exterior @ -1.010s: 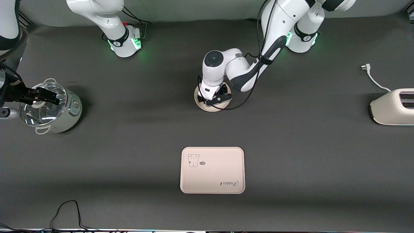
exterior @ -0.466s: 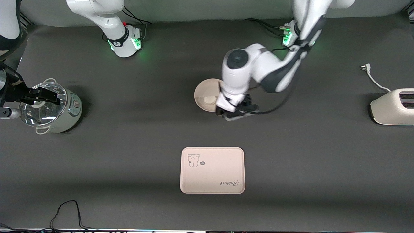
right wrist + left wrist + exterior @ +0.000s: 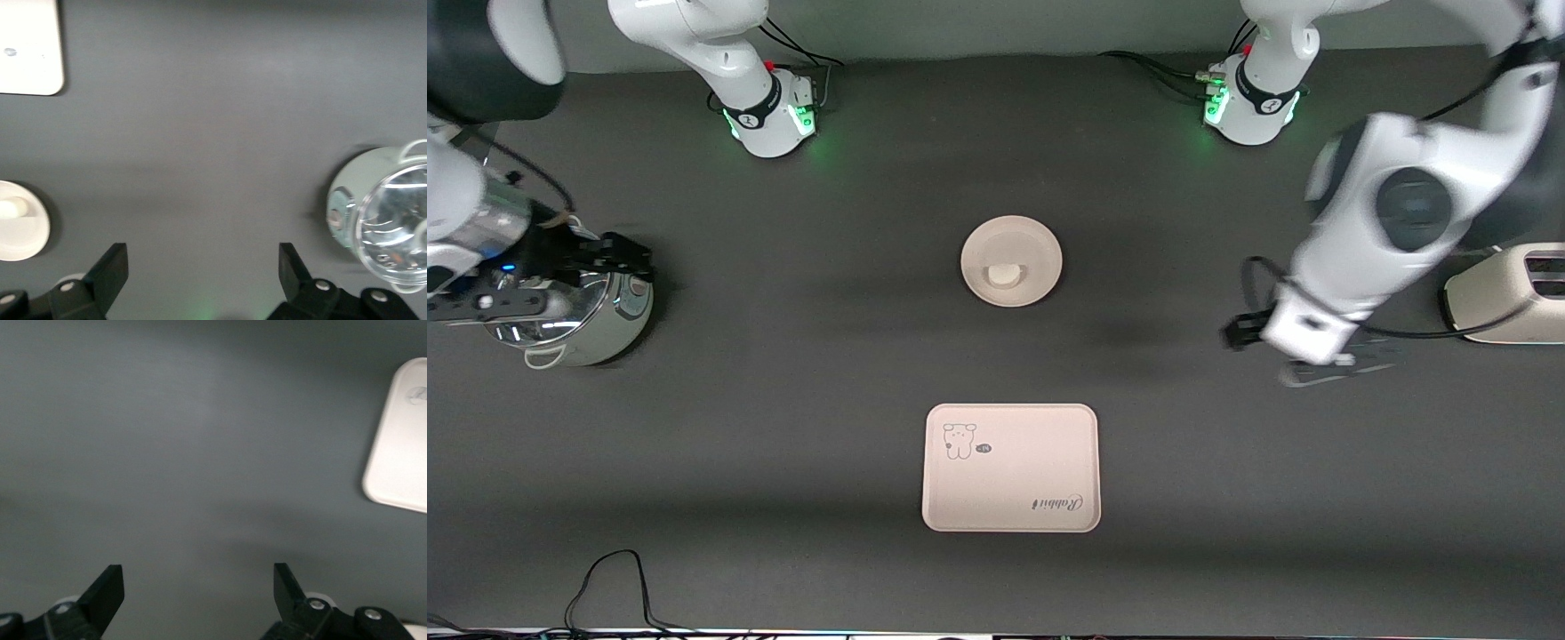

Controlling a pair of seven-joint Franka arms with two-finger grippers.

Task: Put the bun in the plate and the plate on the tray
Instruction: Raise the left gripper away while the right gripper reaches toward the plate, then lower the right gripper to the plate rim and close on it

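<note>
Half of the job looked done. The bun (image 3: pixel 1002 275) lay inside the plate (image 3: pixel 1040 244), a little off its middle, and the plate sat on the dark counter (image 3: pixel 800 373) near the centre of the front view. The tray (image 3: pixel 1040 462) with its rabbit drawing lay in the lower middle of that frame — nearer the front camera than the plate, well apart from it, and bare. So the second half was left, as I judged it: the plate, bun and all, was not yet on the tray.

Neither arm was touching anything of the task. The left gripper (image 3: pixel 1307 360) hung over bare counter at the right of the front view, just beside the white toaster (image 3: pixel 1507 293); its jaws were spread wide with nothing between them, and the left wrist view showed mostly grey counter and one end of the tray. The right gripper (image 3: pixel 618 258) was at the left edge of the frame over the pale green cooking pot (image 3: pixel 618 324) with its glass lid — jaws likewise spread and empty. The right wrist view caught the plate at its edge and the pot well apart from it.

Lifting a shallow plate by its raised rim would probably need care, since the bun lay loose and could roll if the plate tilted.
</note>
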